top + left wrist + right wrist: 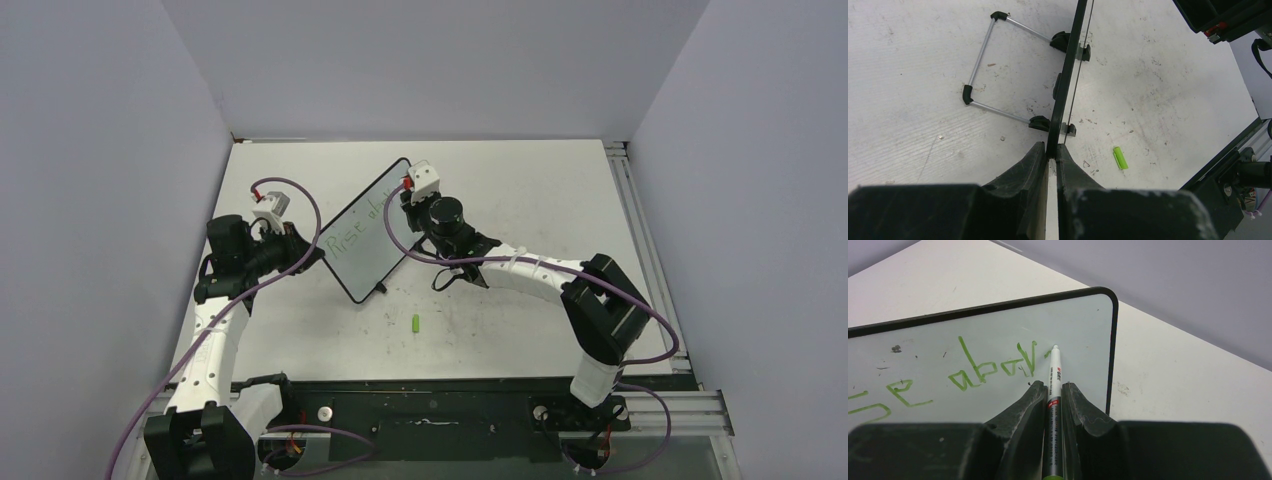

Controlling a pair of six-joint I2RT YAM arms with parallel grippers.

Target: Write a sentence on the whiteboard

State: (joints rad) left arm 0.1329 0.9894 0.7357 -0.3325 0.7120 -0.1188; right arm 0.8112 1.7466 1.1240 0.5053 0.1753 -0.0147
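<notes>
Green sentence [973, 371] mid-word | right gripper [1053, 388] clamped on marker [1055, 362] | left gripper [1050, 152] pinching whiteboard [377, 250] edge | risk: tip pressure may tilt whiteboard, smearing strokes.

place: robot lab cell | evidence: plain partition walls [420, 70], scuffed white tabletop [520, 330], aluminium frame rails [637, 225]

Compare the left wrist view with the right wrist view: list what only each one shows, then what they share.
Only the left wrist view: the left gripper shut on the whiteboard edge, the wire stand behind it, and a small green cylinder lying on the table. Only the right wrist view: the sentence in green, and the marker clamped in the right gripper, tip by the last letter. Both: the whiteboard and the table.
</notes>
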